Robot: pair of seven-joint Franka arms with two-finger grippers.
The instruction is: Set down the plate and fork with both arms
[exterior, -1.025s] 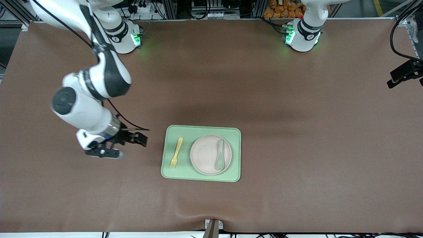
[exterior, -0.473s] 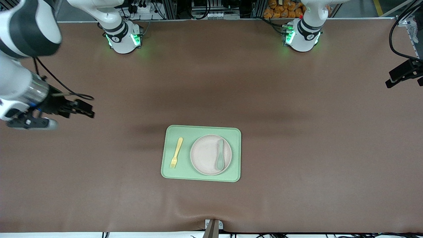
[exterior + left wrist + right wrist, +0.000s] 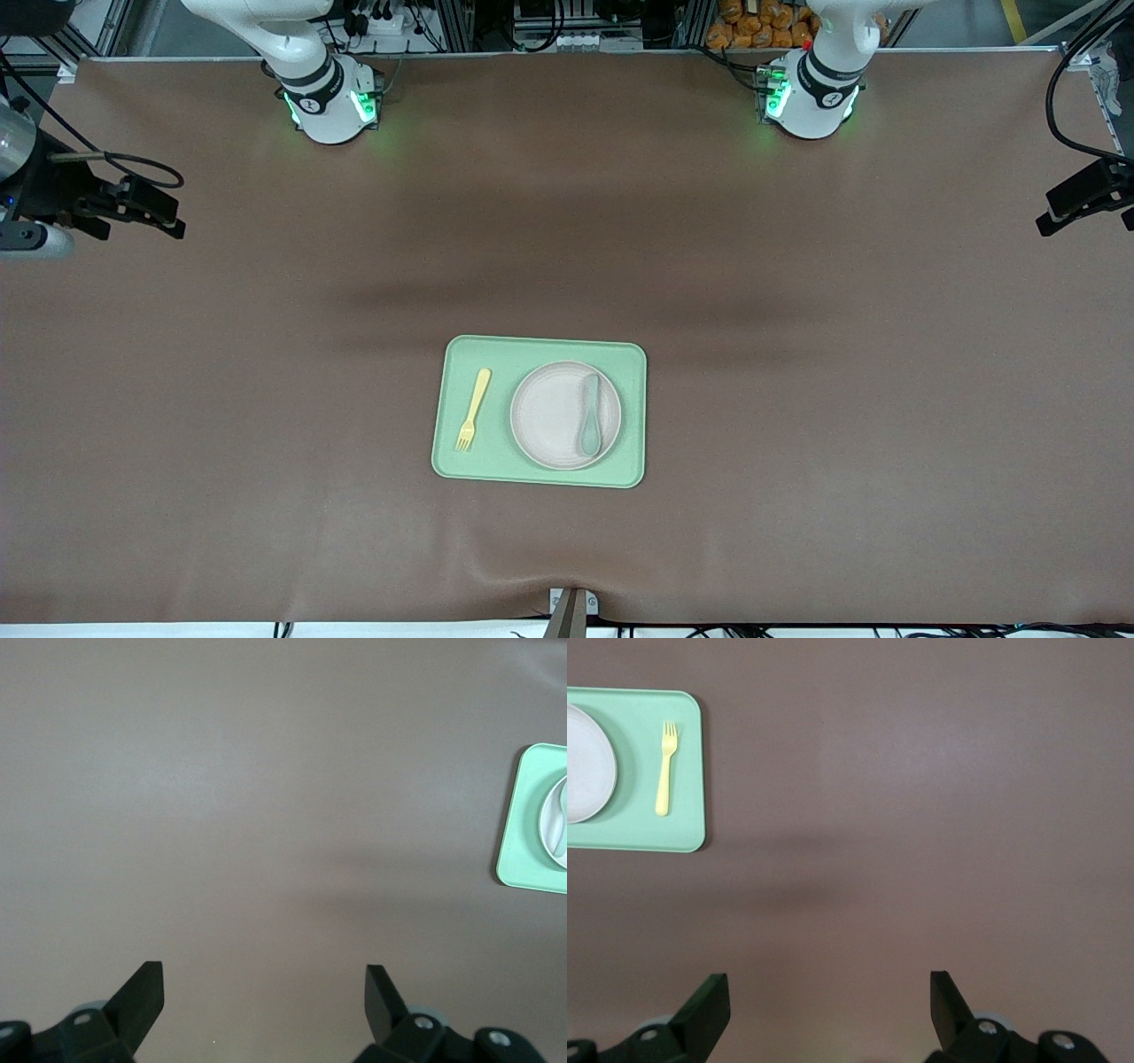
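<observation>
Brown table (image 3: 797, 399), metal frame (image 3: 496, 22) w/ cables.

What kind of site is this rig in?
Likely a robotics lab, not a kitchen: two bench-mounted arm bases, aluminium framing at the table's edge, and toy-like tableware on a tray.

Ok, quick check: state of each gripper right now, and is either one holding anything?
Left gripper: open, holding nothing, over bare table.
Right gripper: open, holding nothing, over bare table.

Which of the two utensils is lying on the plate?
The grey-green spoon lies on the plate. The yellow fork lies beside the plate, directly on the green tray.
</observation>
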